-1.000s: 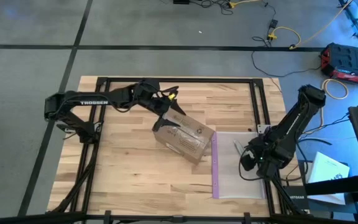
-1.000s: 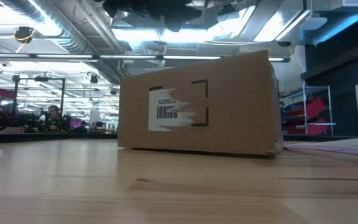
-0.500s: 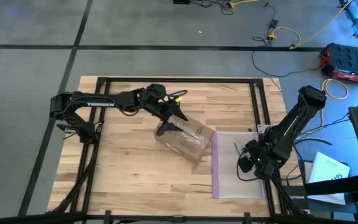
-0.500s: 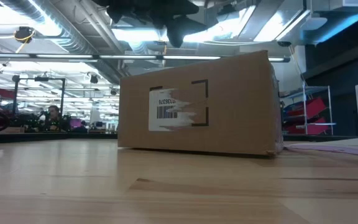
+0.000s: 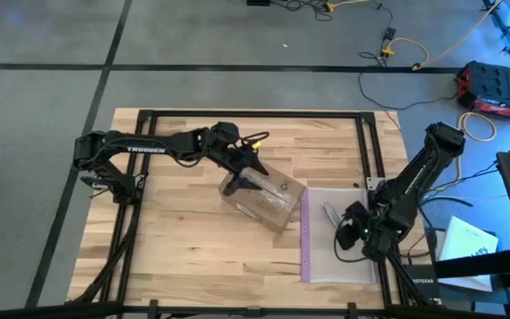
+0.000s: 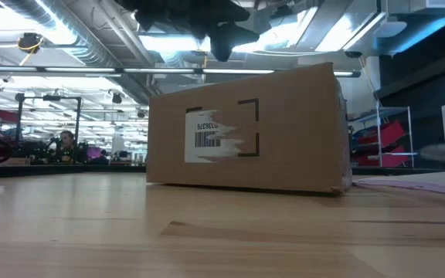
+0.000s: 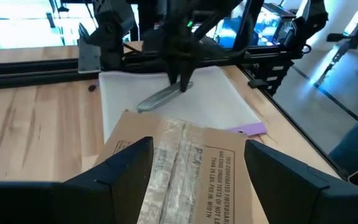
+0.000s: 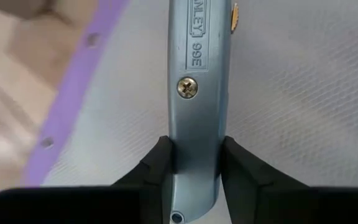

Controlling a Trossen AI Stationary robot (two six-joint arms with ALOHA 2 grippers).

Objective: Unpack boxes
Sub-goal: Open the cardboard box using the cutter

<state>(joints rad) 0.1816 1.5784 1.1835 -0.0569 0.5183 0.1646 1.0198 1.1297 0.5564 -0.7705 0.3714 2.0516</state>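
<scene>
High view: we see the box lying slantwise near the middle of the desk, flaps shut and taped. The left claw reaches in from the left edge and now hangs over the box's far-left corner, fingers spread. Toward the right edge, the right claw has closed on the knife, which is above the clear bag just beside the box.

Low view: we see the box's labelled side resting flat on the desk; a dark mass of the left arm hangs above it, where a second ago less of it showed.

Left wrist view: we look between this claw's two spread fingers at the taped seam of the box; they grip nothing. Beyond, the right claw holds the knife above the bag.

Right wrist view: we see the fingers, wide a second ago, now closing against both sides of the knife handle.

We judge that the cutting tool is just being secured while the left arm moves in to steady the box; the seam is not yet cut.
</scene>
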